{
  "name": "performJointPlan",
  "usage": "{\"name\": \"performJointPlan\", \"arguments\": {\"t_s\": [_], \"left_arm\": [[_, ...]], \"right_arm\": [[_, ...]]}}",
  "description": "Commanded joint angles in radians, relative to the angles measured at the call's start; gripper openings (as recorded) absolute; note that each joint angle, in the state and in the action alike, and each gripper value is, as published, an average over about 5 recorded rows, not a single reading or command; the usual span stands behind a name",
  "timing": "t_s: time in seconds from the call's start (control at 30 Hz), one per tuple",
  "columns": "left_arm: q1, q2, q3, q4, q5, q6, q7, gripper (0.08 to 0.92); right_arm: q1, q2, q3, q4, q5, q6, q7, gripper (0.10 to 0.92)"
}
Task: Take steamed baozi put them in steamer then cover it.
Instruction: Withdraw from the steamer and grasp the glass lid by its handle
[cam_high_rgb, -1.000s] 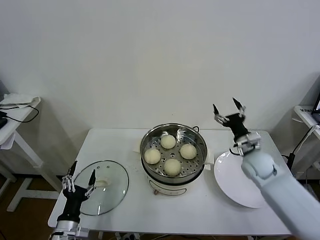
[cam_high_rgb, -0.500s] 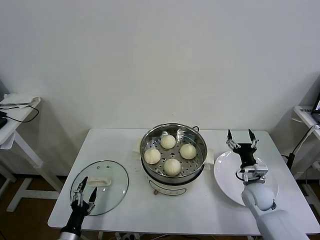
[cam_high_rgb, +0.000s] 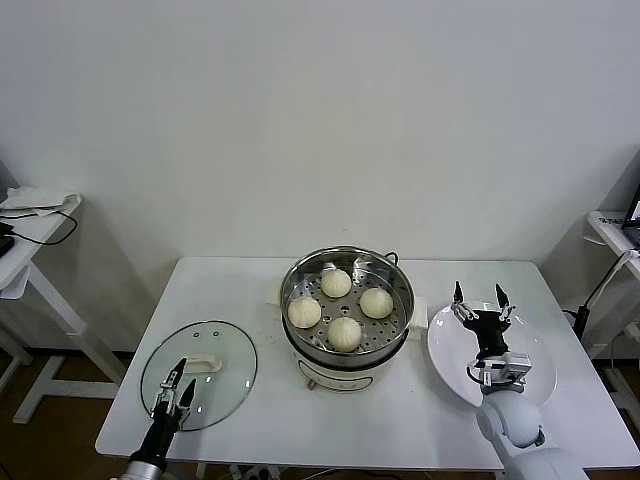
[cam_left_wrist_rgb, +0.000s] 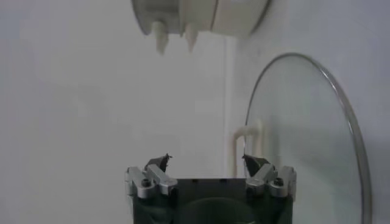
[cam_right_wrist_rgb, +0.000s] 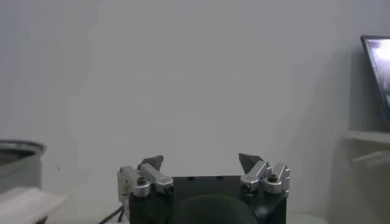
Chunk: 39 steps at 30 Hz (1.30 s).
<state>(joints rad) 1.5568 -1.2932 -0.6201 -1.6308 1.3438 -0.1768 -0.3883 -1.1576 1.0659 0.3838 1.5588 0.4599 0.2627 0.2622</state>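
- Claw first: left gripper (cam_high_rgb: 176, 378) sits low at the table's near-left edge, over the near rim of the cover (cam_high_rgb: 199, 373), fingers spread and holding nothing. In the left wrist view the gripper (cam_left_wrist_rgb: 207, 160) faces the lid's white handle (cam_left_wrist_rgb: 245, 143), which lies close ahead but untouched.
- Change over the last second: left gripper has dropped from a higher, more leftward pose and moved in toward the lid. Reads as an approach to the handle.
- Right gripper (cam_high_rgb: 478, 303) stands above the white plate (cam_high_rgb: 447, 366), fingers pointing up and spread wide, empty. A second ago it was raised behind the steamer's right side; it has since pulled back and down over the plate.
- Plate is bare of buns. All four steamed baozi (cam_high_rgb: 344, 333) rest on the perforated tray inside the steamer (cam_high_rgb: 346, 304), which stands at table centre, uncovered.
- Cover lies flat on the table, left of the steamer and apart from it.
- Judgement: loading looks finished and the right arm is clearing out. Remaining work is the covering, which appears to fall to the left arm: grasp handle, lift, carry across to the pot.
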Motion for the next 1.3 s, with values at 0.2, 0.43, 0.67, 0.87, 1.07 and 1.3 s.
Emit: {"name": "performJointPlan", "arguments": {"t_s": [0.2, 0.43, 0.67, 0.87, 1.07, 1.3], "left_arm": [[-0.073, -0.003, 0.006, 0.062, 0.079, 0.021, -0.024, 0.823], [-0.096, -0.002, 0.024, 0.087, 0.079, 0.032, -0.017, 0.823], [-0.111, -0.007, 0.029, 0.093, 0.068, 0.050, -0.011, 0.823], [-0.120, -0.011, 0.035, 0.087, 0.051, 0.063, -0.001, 0.823], [-0.135, -0.014, 0.043, 0.076, 0.041, 0.077, 0.015, 0.823], [-0.173, -0.018, 0.054, 0.099, 0.042, 0.089, 0.034, 0.823]], "right_arm": [[-0.029, 0.022, 0.019, -0.002, -0.010, 0.004, -0.009, 0.823], [-0.030, 0.023, 0.022, -0.005, -0.013, 0.007, -0.010, 0.823], [-0.035, 0.028, 0.027, -0.021, -0.024, 0.020, -0.018, 0.823], [-0.037, 0.035, 0.026, -0.029, -0.031, 0.027, -0.024, 0.823], [-0.035, 0.038, 0.025, -0.036, -0.037, 0.031, -0.026, 0.823], [-0.037, 0.041, 0.027, -0.041, -0.046, 0.037, -0.029, 0.823]]}}
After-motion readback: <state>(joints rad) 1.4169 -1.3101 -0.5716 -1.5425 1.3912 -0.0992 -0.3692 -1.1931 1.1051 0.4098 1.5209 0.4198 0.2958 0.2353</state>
